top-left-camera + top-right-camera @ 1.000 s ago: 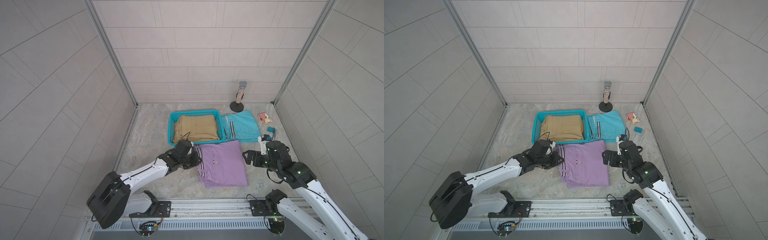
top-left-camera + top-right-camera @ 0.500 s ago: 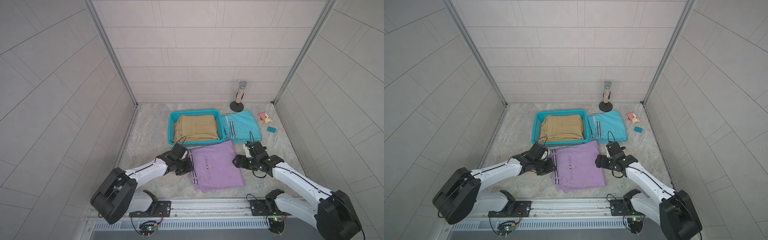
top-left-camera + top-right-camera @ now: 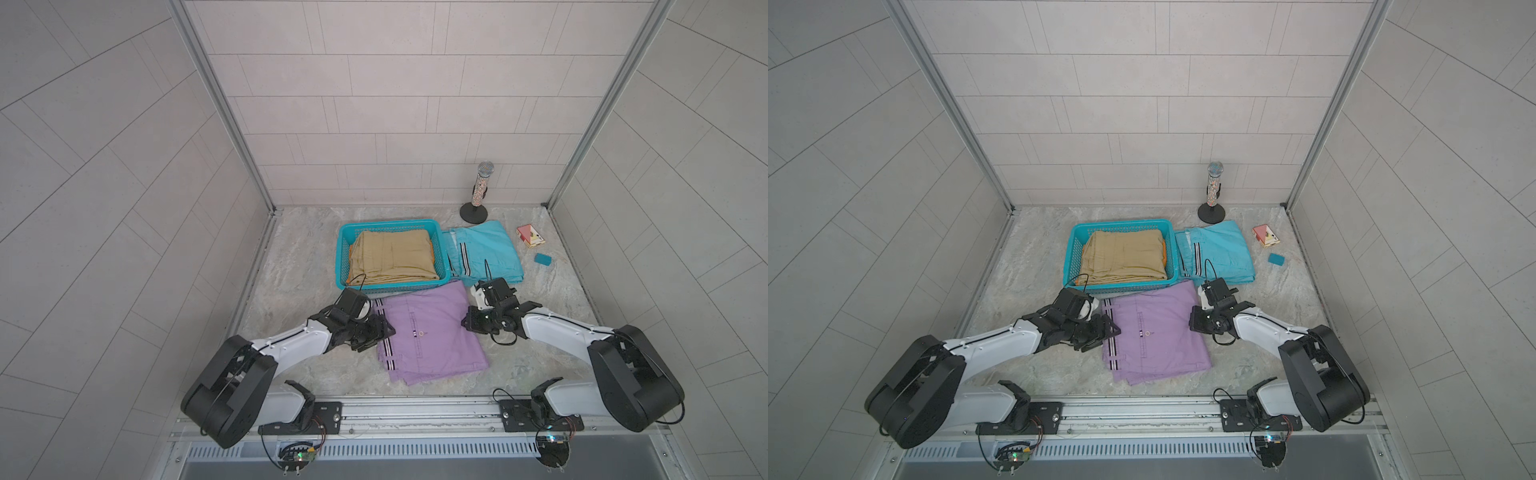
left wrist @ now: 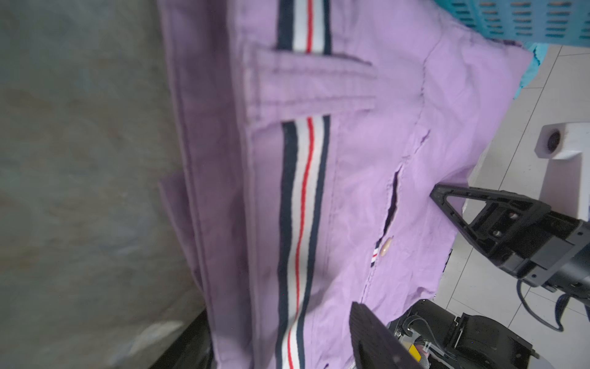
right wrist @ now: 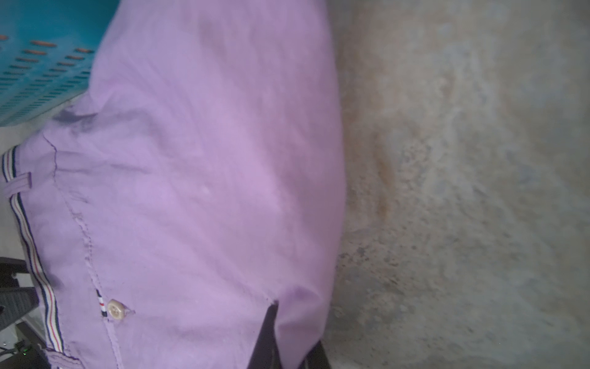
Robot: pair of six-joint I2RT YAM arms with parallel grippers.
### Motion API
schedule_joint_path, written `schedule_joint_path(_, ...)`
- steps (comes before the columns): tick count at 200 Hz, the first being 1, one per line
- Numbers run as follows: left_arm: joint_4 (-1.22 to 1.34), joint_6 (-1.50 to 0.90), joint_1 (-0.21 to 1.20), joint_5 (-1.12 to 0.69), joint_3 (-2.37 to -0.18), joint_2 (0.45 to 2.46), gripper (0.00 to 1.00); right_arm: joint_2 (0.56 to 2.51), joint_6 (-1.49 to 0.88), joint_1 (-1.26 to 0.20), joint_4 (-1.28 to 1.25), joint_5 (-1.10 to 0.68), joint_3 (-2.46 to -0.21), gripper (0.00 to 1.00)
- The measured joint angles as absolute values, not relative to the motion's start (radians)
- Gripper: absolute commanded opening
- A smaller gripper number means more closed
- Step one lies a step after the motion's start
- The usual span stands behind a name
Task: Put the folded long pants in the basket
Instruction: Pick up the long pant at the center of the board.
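1. The left fingers (image 3: 384,328) (image 3: 1111,328) are spread wide. In the left wrist view they (image 4: 376,335) straddle the waistband edge of the lilac pants (image 4: 351,159), and the cloth lies loose between them.
2. The right fingers (image 3: 467,325) (image 3: 1194,324) are pressed together on the opposite edge of the lilac pants (image 3: 432,336) (image 3: 1154,332). The right wrist view shows a fold of the cloth (image 5: 191,191) pinched between them (image 5: 268,332).
3. The lilac pants lie flat on the worktop (image 3: 299,266) between the two sets of fingers. They are outside the basket (image 3: 390,224) (image 3: 1121,224), and their far edge reaches its near wall.
4. The basket stands beyond both sets of fingers, nearer the left fingers. It holds the khaki pants (image 3: 392,257) (image 3: 1123,257) on top. The orange pants (image 3: 1164,254) show only as a sliver underneath.
5. The turquoise pants (image 3: 486,253) (image 3: 1221,249) lie on the worktop beyond the right fingers, just beside the basket's side wall.
6. Markings on the lilac pants:
   - The striped band (image 4: 303,191) runs navy, white and red.
   - A pale button (image 4: 384,247) (image 5: 115,309) sits beside a small striped tab (image 4: 376,255).
   - Whether the tab bears lettering cannot be told.
7. Well beyond the right fingers stand a microphone (image 3: 482,187) on a round black base, a red-and-white box (image 3: 530,236) and a teal block (image 3: 542,259). The print on the box is too small to read.
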State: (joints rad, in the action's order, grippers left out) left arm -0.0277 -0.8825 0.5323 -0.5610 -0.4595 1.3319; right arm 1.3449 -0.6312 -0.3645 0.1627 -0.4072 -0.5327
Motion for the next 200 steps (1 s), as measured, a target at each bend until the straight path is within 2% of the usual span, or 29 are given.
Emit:
schedule_joint_path(18, 0.040, -0.893, 0.532, -0.592, -0.459, 1.370, 0.75, 1.329, -0.632, -0.364, 0.156, -0.409, -0.521, 0.00)
schedule_joint_path(46, 0.144, -0.906, 0.532, -0.657, -0.464, 1.450, 0.74, 1.320, -0.641, -0.364, 0.136, -0.412, -0.503, 0.00)
schedule_joint_path(90, 0.299, -0.929, 0.532, -0.719, -0.454, 1.536, 0.62, 1.307, -0.670, -0.385, 0.130, -0.411, -0.496, 0.00)
schedule_joint_path(107, 0.336, -0.932, 0.530, -0.724, -0.448, 1.561, 0.47, 1.303, -0.682, -0.400, 0.130, -0.407, -0.496, 0.00)
schedule_joint_path(129, 0.371, -0.938, 0.527, -0.727, -0.440, 1.595, 0.13, 1.297, -0.688, -0.419, 0.131, -0.399, -0.496, 0.00)
schedule_joint_path(140, 0.385, -0.947, 0.525, -0.735, -0.437, 1.608, 0.00, 1.287, -0.688, -0.425, 0.139, -0.392, -0.496, 0.00)
schedule_joint_path(177, 0.377, -0.949, 0.529, -0.724, -0.431, 1.588, 0.00, 1.192, -0.684, -0.435, 0.183, -0.391, -0.496, 0.00)
schedule_joint_path(200, 0.257, -0.953, 0.535, -0.688, -0.422, 1.488, 0.00, 1.128, -0.685, -0.455, 0.217, -0.424, -0.500, 0.00)
